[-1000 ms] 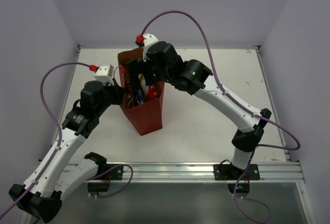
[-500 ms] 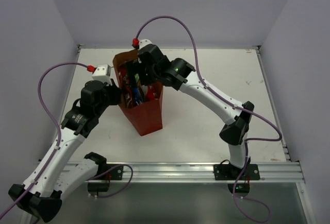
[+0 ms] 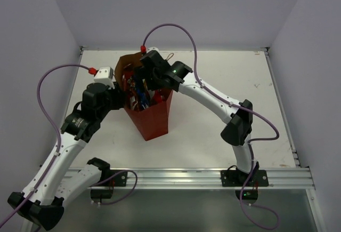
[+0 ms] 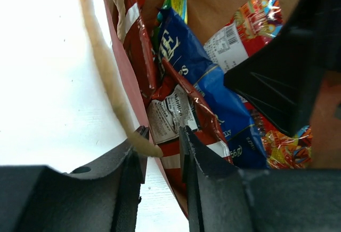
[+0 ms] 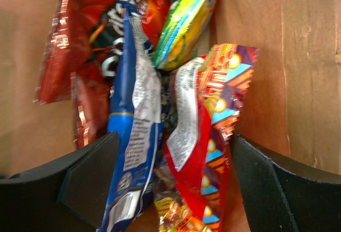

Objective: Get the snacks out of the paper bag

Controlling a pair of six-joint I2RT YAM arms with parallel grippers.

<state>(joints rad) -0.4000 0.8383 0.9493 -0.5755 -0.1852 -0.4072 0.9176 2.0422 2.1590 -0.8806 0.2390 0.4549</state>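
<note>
Far left, nipping the paper bag (image 3: 153, 119) rim between left gripper (image 4: 162, 142) fingers. Inside, crammed with snacks (image 4: 197, 77): blue packet (image 5: 130, 152) touching red multicolour packet (image 5: 208, 152). Rightward, straddling both with right gripper (image 5: 173, 177) spread wide, gripping neither.

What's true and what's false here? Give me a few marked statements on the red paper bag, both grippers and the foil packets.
1. The tall red paper bag lies flat on its side. False: it stands on the white table with its mouth up.
2. The left gripper pinches the bag's wall by the thin cord handle. True.
3. The right gripper is shut on the blue foil packet. False: it is open inside the bag, with one finger on each side of the blue packet and the red multicolour foil packet.
4. No packet lies on the table. True.
</note>
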